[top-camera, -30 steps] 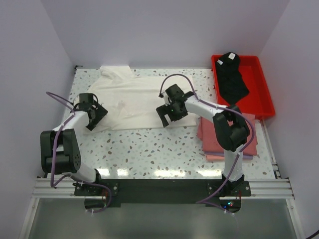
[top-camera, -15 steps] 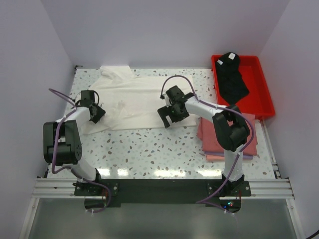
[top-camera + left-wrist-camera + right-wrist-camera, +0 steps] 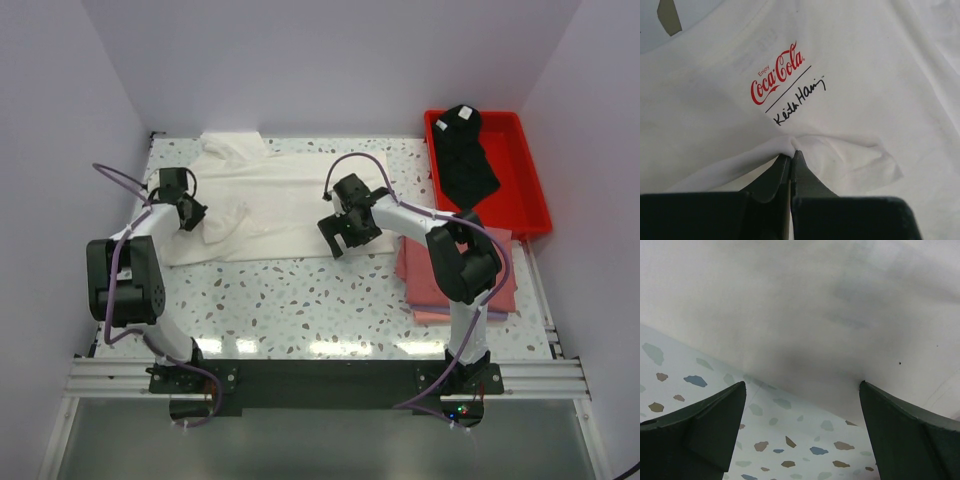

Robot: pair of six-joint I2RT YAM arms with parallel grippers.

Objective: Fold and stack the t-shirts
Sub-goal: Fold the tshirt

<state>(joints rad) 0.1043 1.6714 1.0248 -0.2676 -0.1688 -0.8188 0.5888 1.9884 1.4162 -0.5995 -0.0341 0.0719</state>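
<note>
The left gripper clamps shut on a pinched ridge of the white cotton t-shirt with the red Coca-Cola script print, which lies spread across the 11-to-12 o'clock part of the speckled white table. The grip sits inside the shirt's left part, apparently to lift it for a fold. The right gripper hangs with jaws wide apart and empty over the hem at the shirt's 4 o'clock corner, seemingly poised for the matching grip. The folded salmon-pink shirts wait stacked at 3 o'clock, and the crumpled black shirt lies in the red plastic tray at 1 o'clock.
</note>
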